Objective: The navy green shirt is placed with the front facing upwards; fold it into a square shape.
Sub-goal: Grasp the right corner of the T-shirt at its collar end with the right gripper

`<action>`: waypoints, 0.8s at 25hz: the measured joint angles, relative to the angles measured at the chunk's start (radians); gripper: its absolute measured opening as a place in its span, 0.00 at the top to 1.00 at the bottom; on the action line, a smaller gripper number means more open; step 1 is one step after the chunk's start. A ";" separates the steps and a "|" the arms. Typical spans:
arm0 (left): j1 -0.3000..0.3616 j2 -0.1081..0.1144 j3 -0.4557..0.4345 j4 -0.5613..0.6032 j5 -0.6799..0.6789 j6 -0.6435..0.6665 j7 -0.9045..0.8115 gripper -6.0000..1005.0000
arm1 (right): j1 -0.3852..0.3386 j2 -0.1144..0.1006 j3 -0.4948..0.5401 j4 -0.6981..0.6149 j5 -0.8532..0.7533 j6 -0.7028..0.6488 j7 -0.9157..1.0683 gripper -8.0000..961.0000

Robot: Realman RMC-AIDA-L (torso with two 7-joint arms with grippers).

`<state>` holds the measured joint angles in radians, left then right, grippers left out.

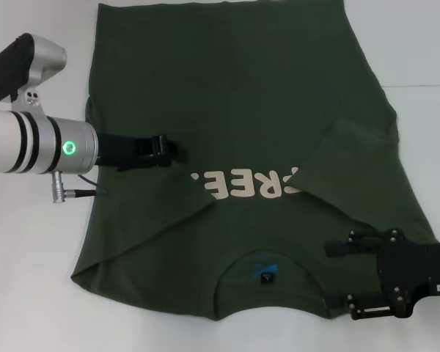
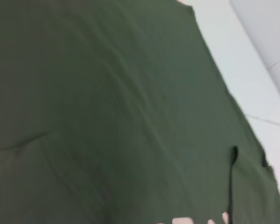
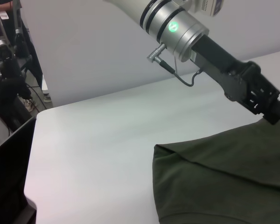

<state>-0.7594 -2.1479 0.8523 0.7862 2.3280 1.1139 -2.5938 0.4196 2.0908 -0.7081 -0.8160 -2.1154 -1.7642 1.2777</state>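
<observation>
Right gripper [image 1: 341, 282] fingers spread at navy green shirt [image 1: 235, 81] collar; left gripper [image 1: 177, 152] unclear.

Overhead head view, two close wrist views

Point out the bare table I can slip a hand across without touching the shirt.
Bare white table lies past the navy green shirt on the robot's right, and in a strip on its left, beyond the left gripper. The near edge is crowded: the right gripper sits by the collar.
</observation>
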 joint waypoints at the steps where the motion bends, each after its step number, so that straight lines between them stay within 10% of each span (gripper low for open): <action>1: 0.000 0.003 -0.001 -0.002 -0.012 -0.001 0.004 0.77 | -0.001 0.000 0.002 0.000 0.000 0.000 0.000 0.15; 12: 0.020 0.003 -0.043 0.007 -0.066 0.103 0.353 0.41 | -0.021 -0.006 0.066 -0.144 -0.003 -0.002 0.076 0.14; 20: 0.067 0.031 -0.157 0.008 -0.159 0.452 0.735 0.07 | -0.029 -0.001 0.042 -0.312 -0.040 -0.101 0.197 0.14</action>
<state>-0.6923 -2.1171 0.6954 0.7945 2.1690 1.5663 -1.8586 0.3905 2.0895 -0.6658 -1.1283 -2.1556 -1.8650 1.4750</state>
